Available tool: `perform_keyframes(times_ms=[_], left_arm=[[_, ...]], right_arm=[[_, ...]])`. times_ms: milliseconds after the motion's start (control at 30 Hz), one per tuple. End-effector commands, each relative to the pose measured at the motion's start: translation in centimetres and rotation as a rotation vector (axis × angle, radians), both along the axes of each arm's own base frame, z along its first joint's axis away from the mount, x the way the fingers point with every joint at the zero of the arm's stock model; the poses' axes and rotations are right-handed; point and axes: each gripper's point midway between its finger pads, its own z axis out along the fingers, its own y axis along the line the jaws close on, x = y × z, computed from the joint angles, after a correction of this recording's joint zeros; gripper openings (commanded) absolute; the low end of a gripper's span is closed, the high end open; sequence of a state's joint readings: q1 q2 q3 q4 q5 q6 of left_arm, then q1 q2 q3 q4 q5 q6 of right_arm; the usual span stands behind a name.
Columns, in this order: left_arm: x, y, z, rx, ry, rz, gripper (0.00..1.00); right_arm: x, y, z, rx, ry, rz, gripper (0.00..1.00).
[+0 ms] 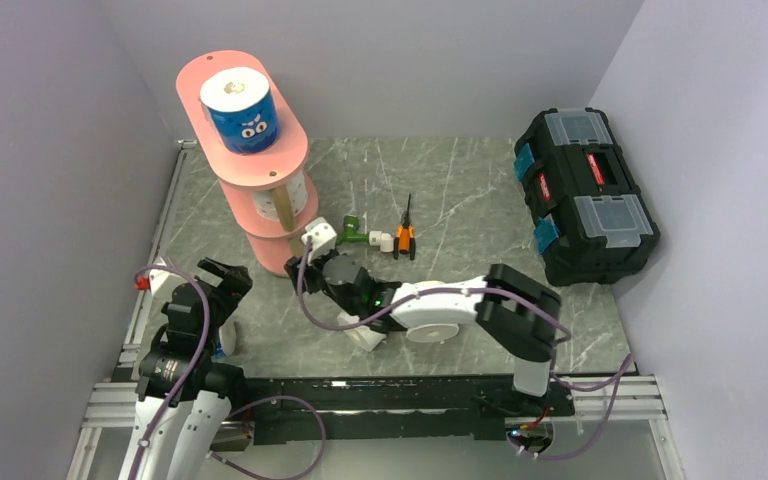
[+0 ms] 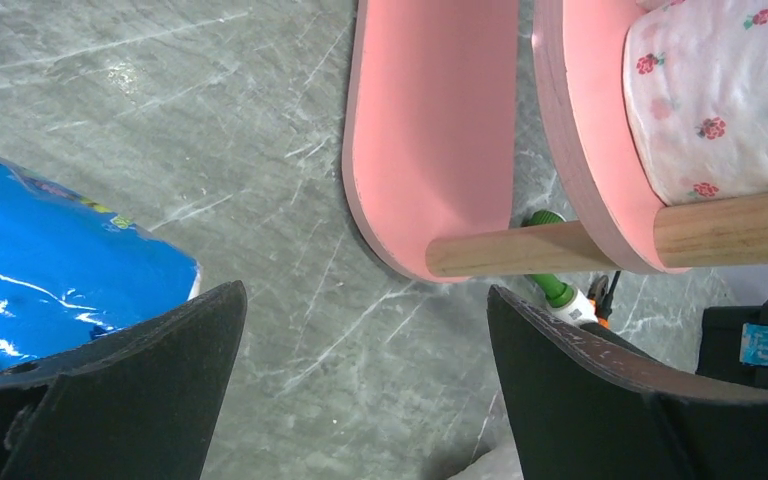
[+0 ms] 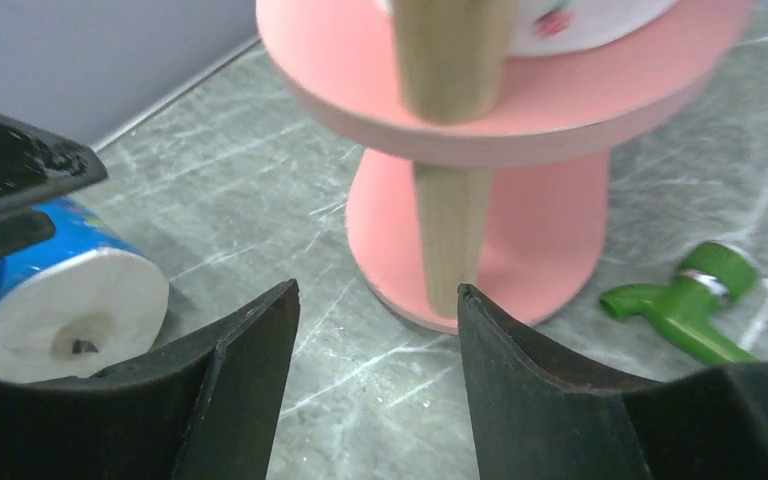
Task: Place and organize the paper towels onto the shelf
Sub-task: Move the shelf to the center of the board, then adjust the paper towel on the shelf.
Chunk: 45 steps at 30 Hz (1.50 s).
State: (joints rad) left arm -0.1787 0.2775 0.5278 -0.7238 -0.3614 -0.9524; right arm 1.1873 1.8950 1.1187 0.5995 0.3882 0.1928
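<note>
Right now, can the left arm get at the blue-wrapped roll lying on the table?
Probably yes. The left end effector is open, and the blue-wrapped roll lies right beside it, outside the jaws, with nothing between them.

shelf (image 1: 192,95) pink | top roll (image 1: 243,112) blue, eyes | mid roll (image 2: 720,100) wht, red flowers

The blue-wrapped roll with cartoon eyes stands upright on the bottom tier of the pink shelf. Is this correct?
No. The blue-wrapped roll with cartoon eyes stands upright on the top tier of the pink shelf, not the bottom one. The top external view shows it.
</note>
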Motion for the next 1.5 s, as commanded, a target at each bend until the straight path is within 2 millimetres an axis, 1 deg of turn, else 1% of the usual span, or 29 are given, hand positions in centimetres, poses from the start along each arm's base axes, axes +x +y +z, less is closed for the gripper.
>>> perform_keyframes(times_ms=[0, 67, 100, 133, 167, 233, 267, 300, 333, 400, 433, 467, 533, 600, 733, 833, 867, 933, 967, 1067, 1233, 1300, 1333, 1433, 1467], left_arm=[[-0.2, 0.9, 1.9, 0.026, -0.047, 0.038, 0.97], [-0.2, 1.1, 1.9, 0.034, -0.046, 0.042, 0.97], [-0.1, 1.0, 1.9, 0.034, -0.048, 0.04, 0.97], [0.0, 1.0, 1.9, 0.033, -0.049, 0.037, 0.97], [0.1, 0.8, 1.9, 0.03, -0.052, 0.032, 0.97], [0.3, 0.4, 2.0, 0.021, -0.061, 0.013, 0.95], [0.4, 0.3, 2.0, 0.018, -0.063, 0.007, 0.94], [0.5, 0.2, 1.9, 0.016, -0.062, 0.003, 0.93], [0.5, 0.1, 1.9, 0.015, -0.061, 0.0, 0.92], [0.7, 0.0, 1.8, 0.011, -0.061, -0.003, 0.91], [0.8, 0.0, 1.8, 0.005, -0.066, -0.002, 0.91], [0.9, -0.2, 1.9, -0.002, -0.071, -0.006, 0.91], [1.3, -0.6, 2.1, -0.017, -0.088, -0.024, 0.9], [1.7, -0.9, 2.2, -0.029, -0.098, -0.033, 0.89], [2.0, -1.0, 1.8, -0.031, -0.085, -0.031, 0.89], [2.1, -0.9, 1.6, -0.027, -0.071, -0.022, 0.89], [2.1, -0.8, 1.6, -0.025, -0.068, -0.02, 0.89], [2.1, -0.7, 1.5, -0.019, -0.062, -0.015, 0.89], [2.1, -0.7, 1.5, -0.017, -0.06, -0.013, 0.89], [1.9, -0.4, 1.2, -0.005, -0.043, -0.006, 0.9], [1.5, -0.1, 0.9, 0.007, -0.038, 0.004, 0.9], [1.4, -0.1, 0.8, 0.007, -0.041, 0.002, 0.9], [1.5, -0.1, 0.7, 0.008, -0.043, 0.001, 0.9], [1.5, -0.3, 0.4, 0.005, -0.036, -0.006, 0.9], [1.5, -0.3, 0.4, 0.004, -0.034, -0.009, 0.9]], right_arm=[[1.4, -4.8, 4.9, 0.049, -0.055, -0.159, 0.62], [2.9, -7.6, 5.9, 0.096, -0.028, -0.252, 0.58], [3.8, -9.1, 6.1, 0.124, 0.004, -0.291, 0.55], [4.7, -10.1, 6.3, 0.168, 0.05, -0.301, 0.53], [6.2, -11.4, 6.4, 0.215, 0.102, -0.319, 0.5], [8.2, -12.8, 7.0, 0.313, 0.182, -0.302, 0.38], [9.5, -13.4, 7.8, 0.366, 0.199, -0.295, 0.34], [10.4, -13.9, 8.7, 0.415, 0.208, -0.281, 0.27], [11.2, -14.2, 9.6, 0.455, 0.213, -0.265, 0.2], [13.3, -14.6, 11.2, 0.525, 0.212, -0.235, 0.1], [14.1, -14.6, 12.1, 0.551, 0.205, -0.219, 0.03], [14.9, -14.3, 12.9, 0.575, 0.203, -0.202, 0.0], [16.6, -13.9, 14.1, 0.637, 0.203, -0.176, 0.0], [17.6, -13.1, 15.2, 0.709, 0.197, -0.112, 0.0], [20.2, -12.0, 15.8, 0.856, 0.232, -0.039, 0.0], [21.7, -12.0, 16.2, 1.022, 0.222, 0.002, 0.0], [21.9, -12.2, 17.1, 1.089, 0.202, 0.026, 0.0], [23.2, -11.8, 16.8, 1.141, 0.241, 0.038, 0.0], [23.8, -11.4, 16.7, 1.156, 0.247, 0.044, 0.0], [24.9, -10.0, 17.3, 1.183, 0.276, 0.089, 0.0], [26.1, -7.6, 17.6, 1.148, 0.317, 0.165, 0.0], [26.4, -6.7, 17.4, 1.121, 0.349, 0.199, 0.0], [26.5, -6.2, 17.6, 1.116, 0.362, 0.219, 0.01], [26.5, -4.7, 17.1, 1.082, 0.415, 0.263, 0.01], [26.6, -4.4, 16.7, 1.07, 0.428, 0.27, 0.01]])
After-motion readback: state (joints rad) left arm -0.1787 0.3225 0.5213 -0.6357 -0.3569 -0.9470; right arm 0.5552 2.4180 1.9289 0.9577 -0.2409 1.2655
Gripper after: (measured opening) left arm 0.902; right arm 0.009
